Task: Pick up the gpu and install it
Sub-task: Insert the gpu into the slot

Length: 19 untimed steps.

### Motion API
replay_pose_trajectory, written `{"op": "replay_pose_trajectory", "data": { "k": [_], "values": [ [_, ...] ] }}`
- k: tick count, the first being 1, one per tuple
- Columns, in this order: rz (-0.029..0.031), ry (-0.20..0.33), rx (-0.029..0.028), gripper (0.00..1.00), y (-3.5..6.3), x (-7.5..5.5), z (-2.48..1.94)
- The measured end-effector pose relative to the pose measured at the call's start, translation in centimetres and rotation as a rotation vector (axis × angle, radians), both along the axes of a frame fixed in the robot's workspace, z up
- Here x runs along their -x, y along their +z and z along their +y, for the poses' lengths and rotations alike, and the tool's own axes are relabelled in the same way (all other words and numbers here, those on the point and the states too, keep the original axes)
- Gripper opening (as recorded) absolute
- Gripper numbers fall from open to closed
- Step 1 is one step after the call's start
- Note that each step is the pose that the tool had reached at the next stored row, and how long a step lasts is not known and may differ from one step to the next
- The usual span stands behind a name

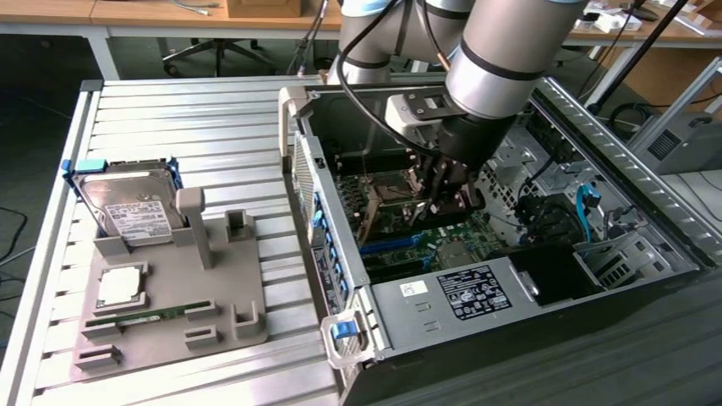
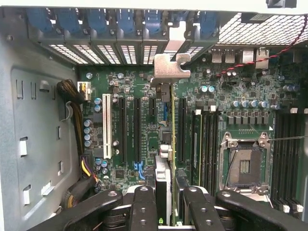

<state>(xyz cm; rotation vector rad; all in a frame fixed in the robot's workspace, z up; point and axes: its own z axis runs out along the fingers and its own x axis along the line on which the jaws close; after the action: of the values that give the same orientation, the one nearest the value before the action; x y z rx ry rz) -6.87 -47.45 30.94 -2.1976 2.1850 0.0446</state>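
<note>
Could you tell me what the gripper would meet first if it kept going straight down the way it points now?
The gripper holds the gpu edge-on over the motherboard. Going straight on, the card's lower edge would probably meet a black expansion slot first; the depth is unclear.

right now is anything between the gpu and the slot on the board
Nothing visible blocks it. The pincer grips the gpu edge-on just above the motherboard, its silvery bracket by the rear slot openings. The black slots beside the card look bare. Whether the card's edge already touches a slot cannot be told.
</note>
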Motion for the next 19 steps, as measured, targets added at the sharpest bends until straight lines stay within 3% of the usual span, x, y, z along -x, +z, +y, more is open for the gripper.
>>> {"op": "replay_pose_trajectory", "data": {
  "k": [19],
  "values": [
    [0.0000,0.000,0.0000,0.27,-0.41,0.68,0.30]
  ]
}}
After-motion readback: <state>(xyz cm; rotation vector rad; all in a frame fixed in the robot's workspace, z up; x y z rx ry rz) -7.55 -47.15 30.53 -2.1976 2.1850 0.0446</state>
